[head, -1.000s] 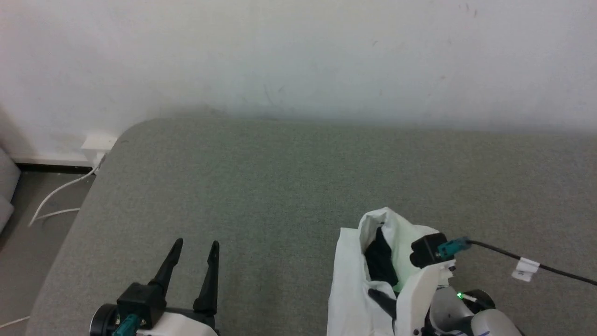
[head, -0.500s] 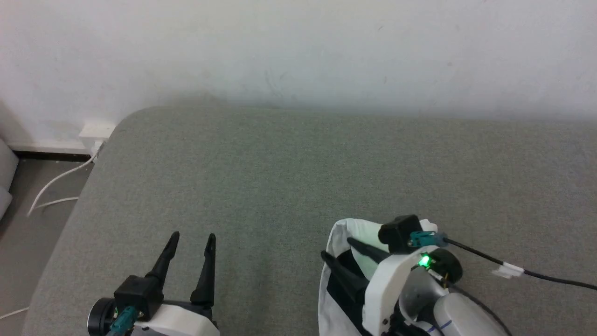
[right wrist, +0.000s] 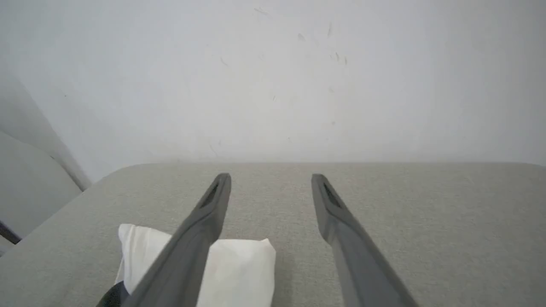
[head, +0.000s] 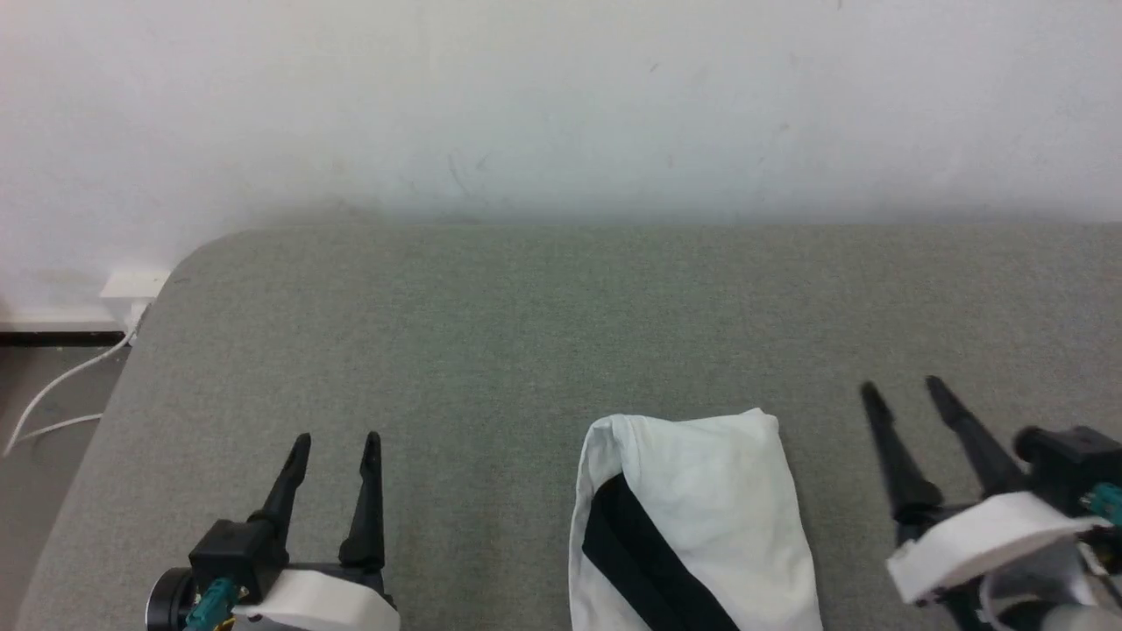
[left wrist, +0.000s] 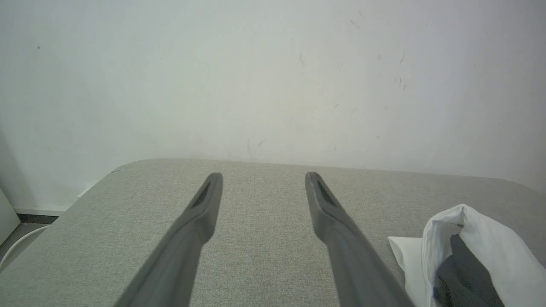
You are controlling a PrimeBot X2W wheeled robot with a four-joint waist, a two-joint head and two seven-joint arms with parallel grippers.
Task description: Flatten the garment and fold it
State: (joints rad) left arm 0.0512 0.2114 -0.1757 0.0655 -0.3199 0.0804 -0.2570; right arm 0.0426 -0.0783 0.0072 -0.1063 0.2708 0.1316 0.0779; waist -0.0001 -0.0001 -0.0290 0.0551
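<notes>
The garment [head: 701, 517] lies as a folded white bundle with a black band across it, at the near middle of the grey surface [head: 526, 333]. It also shows at the lower right of the left wrist view [left wrist: 469, 256] and the lower left of the right wrist view [right wrist: 230, 268]. My left gripper [head: 337, 436] stands open at the lower left, well apart from the garment. To the garment's right my right gripper [head: 901, 386] is open and empty, clear of the cloth. Both pairs of fingers [left wrist: 200, 213] [right wrist: 328, 204] hold nothing.
A white wall [head: 561, 105] rises behind the grey padded surface. Off its rounded left corner, a white socket box [head: 131, 287] sits low on the wall and a white cable [head: 53, 394] runs from it to the floor.
My right gripper has let go of the garment and drawn away to the right. The garment has dropped into a flatter bundle. The head view has shifted; the left gripper has stayed open.
</notes>
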